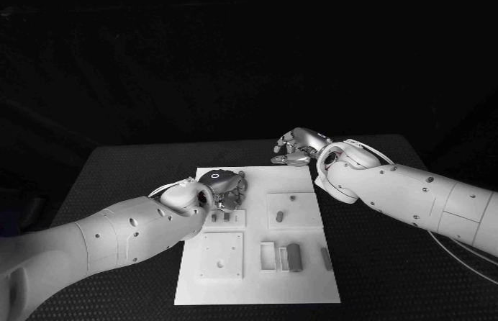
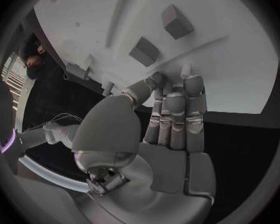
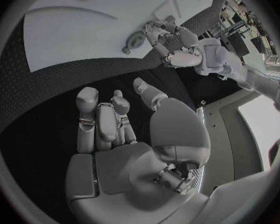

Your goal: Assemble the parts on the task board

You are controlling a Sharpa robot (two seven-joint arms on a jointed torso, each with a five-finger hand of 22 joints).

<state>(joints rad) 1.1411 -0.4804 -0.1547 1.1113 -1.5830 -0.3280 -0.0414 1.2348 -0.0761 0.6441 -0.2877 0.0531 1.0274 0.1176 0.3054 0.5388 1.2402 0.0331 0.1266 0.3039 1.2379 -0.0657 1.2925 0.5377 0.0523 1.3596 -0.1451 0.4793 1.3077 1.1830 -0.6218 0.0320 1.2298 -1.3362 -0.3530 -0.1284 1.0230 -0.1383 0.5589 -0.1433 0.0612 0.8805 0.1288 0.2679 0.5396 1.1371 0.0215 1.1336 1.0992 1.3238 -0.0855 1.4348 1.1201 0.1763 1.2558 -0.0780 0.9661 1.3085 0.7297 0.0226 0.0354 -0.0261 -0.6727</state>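
While the left hand (image 1: 223, 186) rests over the far left part of the task board (image 1: 260, 292), its fingers (image 2: 176, 109) lie curled and close together with their tips on the white surface, just beside two small grey parts (image 2: 144, 51) that stand up from the board; it holds nothing that I can see. The right hand (image 1: 299, 148) hovers over the black table (image 1: 124, 170) just beyond the board's far right corner, fingers loosely curled and apart, and nothing shows in its palm.

Several more grey parts (image 1: 295, 257) lie beside the empty recesses toward the board's near edge, between the two arms, so the assembly looks only partly done. My judgement is that the step in hand is the left hand closing on, or pressing home, a part near the board's far left corner. Next it would need to open thumb and fingers without knocking either upright piece.
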